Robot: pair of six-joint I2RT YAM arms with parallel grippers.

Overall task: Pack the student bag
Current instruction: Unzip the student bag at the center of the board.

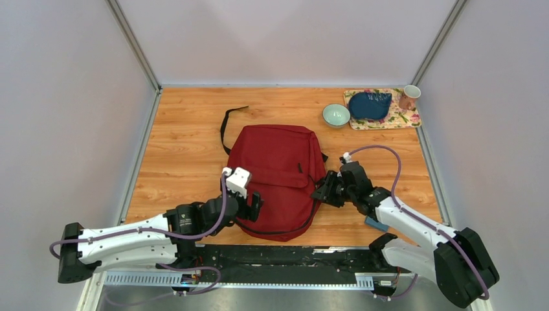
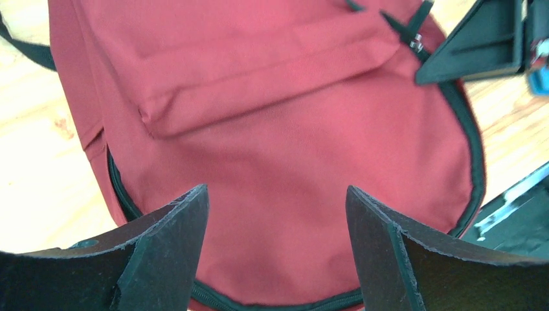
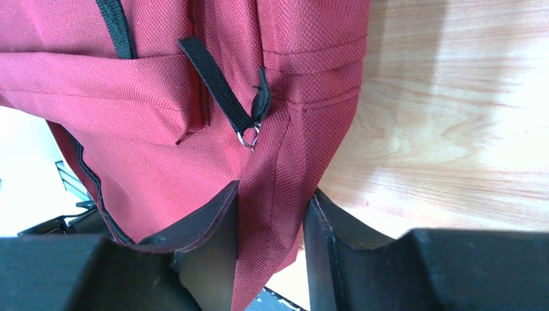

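Observation:
The dark red student bag (image 1: 278,175) lies flat in the middle of the wooden table, zipped edge toward the arms. My left gripper (image 1: 254,206) is open and empty, hovering over the bag's near left part; in the left wrist view its jaws (image 2: 277,214) stand wide apart above the red fabric (image 2: 291,129). My right gripper (image 1: 322,191) is at the bag's right side. In the right wrist view it (image 3: 272,214) is part open around a fold of the bag's side fabric (image 3: 129,97), just below a black zipper pull (image 3: 249,133). The right gripper also shows in the left wrist view (image 2: 479,45).
A black strap (image 1: 224,126) loops out at the bag's far left. At the back right are a pale green bowl (image 1: 336,115) and a floral mat (image 1: 404,120) carrying a blue pouch (image 1: 370,105) and a mug (image 1: 408,97). A black rail (image 1: 278,256) runs along the near edge.

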